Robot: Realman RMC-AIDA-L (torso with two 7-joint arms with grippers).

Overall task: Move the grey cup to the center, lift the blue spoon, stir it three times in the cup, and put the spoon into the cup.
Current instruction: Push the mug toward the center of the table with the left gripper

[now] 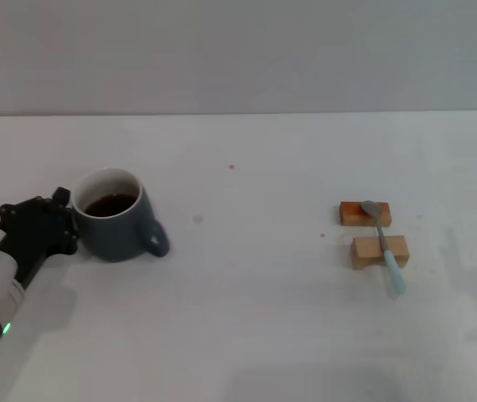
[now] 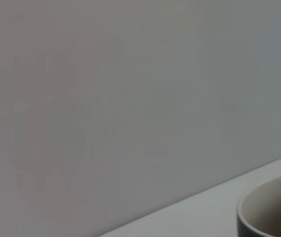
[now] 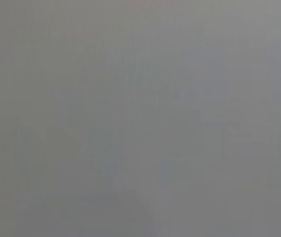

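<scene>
Left gripper (image 1: 64, 219) beside the grey cup (image 1: 115, 219).
Its finger spread cannot be told; the blue spoon (image 1: 383, 241) lies across two wooden blocks (image 1: 379, 251), well apart to its right.

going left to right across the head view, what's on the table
left tool → grey cup → two wooden blocks with the blue spoon lying across them

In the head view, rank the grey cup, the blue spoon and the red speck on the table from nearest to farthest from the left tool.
1. grey cup, right beside the left tool
2. red speck, mid-table, farther back
3. blue spoon, far right, lying across two wooden blocks
</scene>
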